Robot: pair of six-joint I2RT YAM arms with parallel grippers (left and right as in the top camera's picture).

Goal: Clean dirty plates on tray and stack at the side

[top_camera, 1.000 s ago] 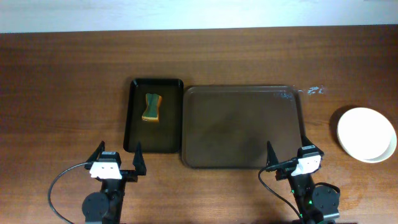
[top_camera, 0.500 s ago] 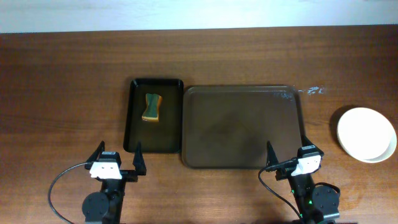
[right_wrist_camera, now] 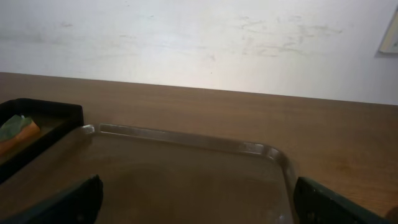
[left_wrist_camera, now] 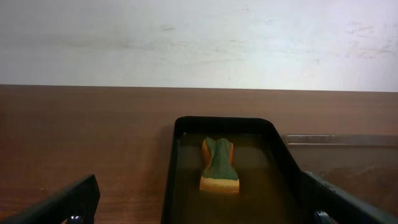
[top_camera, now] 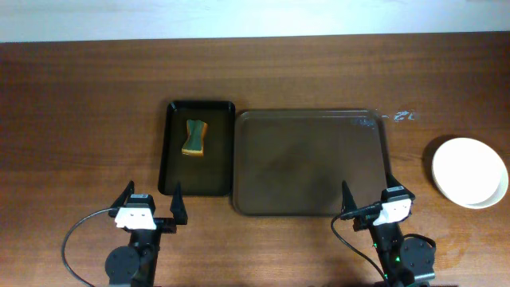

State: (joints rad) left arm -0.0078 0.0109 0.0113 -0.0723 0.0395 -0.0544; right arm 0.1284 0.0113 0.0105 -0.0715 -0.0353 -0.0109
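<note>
The dark-brown tray (top_camera: pixel 311 163) lies in the middle of the table with nothing on it. White plates (top_camera: pixel 470 171) sit stacked on the bare table to its right, with no smear showing on the top one. My left gripper (top_camera: pixel 152 193) stands open near the front edge, just below the black tray. My right gripper (top_camera: pixel 368 191) stands open at the brown tray's front right corner. In the left wrist view the left gripper (left_wrist_camera: pixel 202 208) holds nothing. The right wrist view shows the right gripper (right_wrist_camera: pixel 199 208) over the tray's (right_wrist_camera: pixel 186 174) near end, also with nothing in it.
A narrow black tray (top_camera: pixel 172 159) left of the brown one holds a green and yellow sponge (top_camera: pixel 194 138), seen ahead in the left wrist view as the sponge (left_wrist_camera: pixel 219 165). Cables trail from both grippers' wrists at the front edge. A pale wall runs behind the table.
</note>
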